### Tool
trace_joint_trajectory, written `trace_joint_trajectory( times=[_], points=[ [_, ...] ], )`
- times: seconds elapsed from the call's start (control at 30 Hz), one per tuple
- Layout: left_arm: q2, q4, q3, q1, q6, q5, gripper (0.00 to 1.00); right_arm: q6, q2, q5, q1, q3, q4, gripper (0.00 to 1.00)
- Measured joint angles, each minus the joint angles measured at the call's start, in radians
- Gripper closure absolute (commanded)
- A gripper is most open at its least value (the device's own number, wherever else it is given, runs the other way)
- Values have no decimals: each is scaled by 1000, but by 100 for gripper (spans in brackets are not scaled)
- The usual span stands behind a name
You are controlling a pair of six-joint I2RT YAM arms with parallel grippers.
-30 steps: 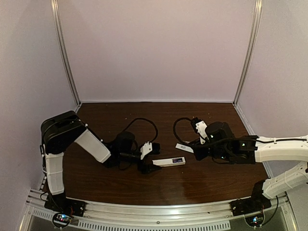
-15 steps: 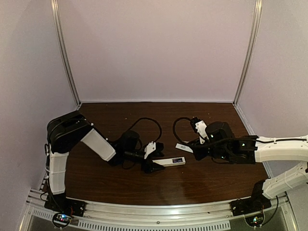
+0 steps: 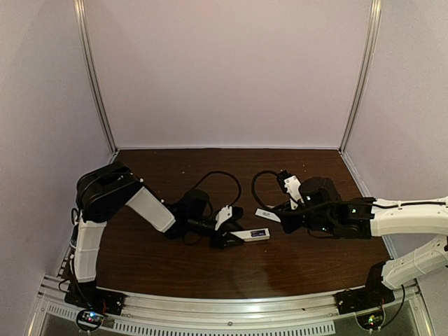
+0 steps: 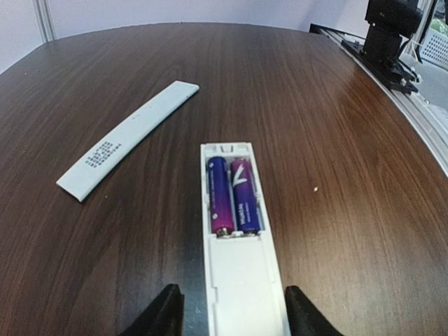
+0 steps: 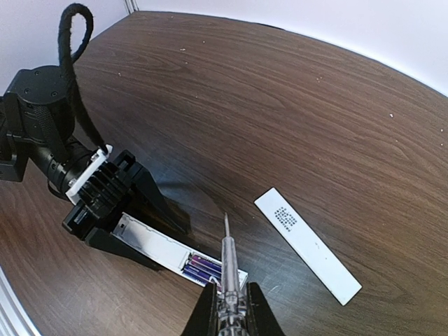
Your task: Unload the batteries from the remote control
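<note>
The remote control (image 4: 241, 280) is a slim white bar lying back-up on the brown table, its compartment open. Two purple-blue batteries (image 4: 234, 194) sit side by side in it. My left gripper (image 4: 234, 311) is open and straddles the remote's near end; the right finger looks against its edge and a dark gap shows on the left. In the top view the left gripper (image 3: 231, 234) meets the remote control (image 3: 252, 235). My right gripper (image 5: 229, 308) is shut on a clear-handled screwdriver (image 5: 227, 259), held above the batteries (image 5: 203, 266).
The removed white back cover (image 4: 129, 136) lies flat beside the remote, and the back cover (image 5: 308, 245) lies right of the screwdriver tip. Black cables (image 3: 218, 179) loop behind both wrists. An aluminium rail (image 3: 224, 311) runs along the near edge; pale walls enclose the table.
My left arm has slid right along the table until its jaws reach around the remote's end, and the jaws have narrowed. The right arm and screwdriver have not moved.
</note>
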Motion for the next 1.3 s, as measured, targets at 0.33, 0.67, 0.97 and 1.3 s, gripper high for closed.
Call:
trace_joint_trajectory(
  times=[0.33,0.67,0.97,1.3],
  points=[
    [18,-21,32,-1,3,7,86,0,0,0,-3,0,0,100],
    [-47,-19,-51,-2,17,-27,100,8,-8,0,-5,0,-13,100],
    [-147,-14,-167,-2,55,-95,100,15,-17,-23,-5,13,-63,100],
    [-259,56,-263,-15,101,-222,100,18,-23,-61,-5,34,-90,100]
  ],
)
